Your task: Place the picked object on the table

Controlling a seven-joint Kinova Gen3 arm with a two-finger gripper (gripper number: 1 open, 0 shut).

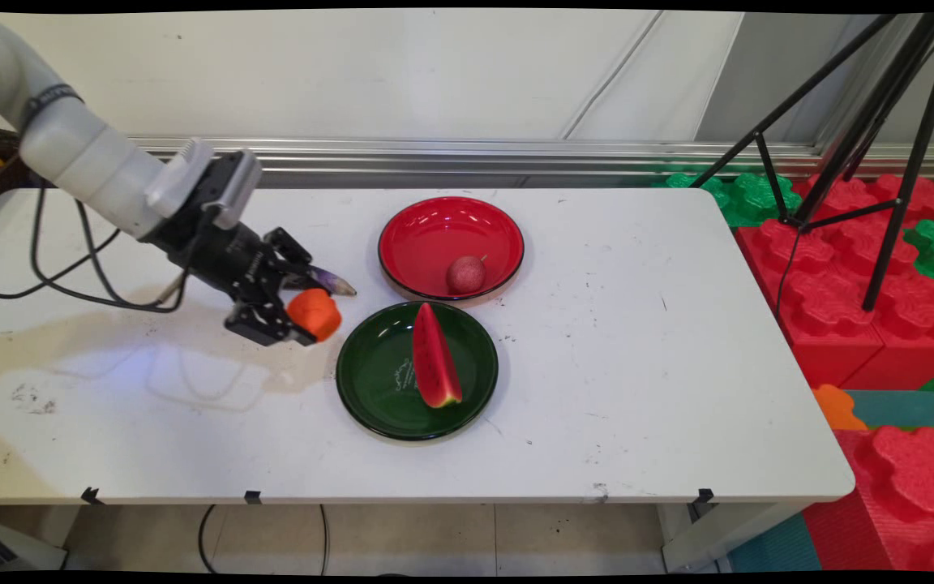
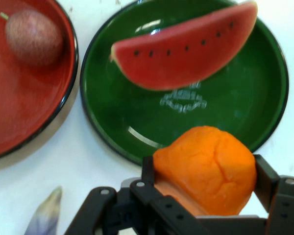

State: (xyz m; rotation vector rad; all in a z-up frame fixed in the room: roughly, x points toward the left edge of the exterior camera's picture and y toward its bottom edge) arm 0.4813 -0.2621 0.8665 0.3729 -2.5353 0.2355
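Observation:
My gripper (image 1: 305,312) is shut on an orange fruit (image 1: 315,314), held just left of a green plate (image 1: 370,381). In the hand view the orange fruit (image 2: 206,169) sits between my fingers (image 2: 264,178), in front of the green plate (image 2: 245,98). A watermelon slice (image 1: 434,357) lies on that plate, also seen as the watermelon slice (image 2: 186,49) in the hand view. Behind it a red plate (image 1: 434,231) holds a small reddish round fruit (image 1: 465,274). A purple pointed object (image 1: 329,281) lies beside my gripper; its tip (image 2: 46,213) shows at the hand view's lower left.
The red plate (image 2: 19,112) and its round fruit (image 2: 33,36) fill the hand view's upper left. Red and green foam blocks (image 1: 840,276) and a black tripod (image 1: 889,138) stand past the table's right edge. Black cables (image 1: 70,268) hang from the arm at left.

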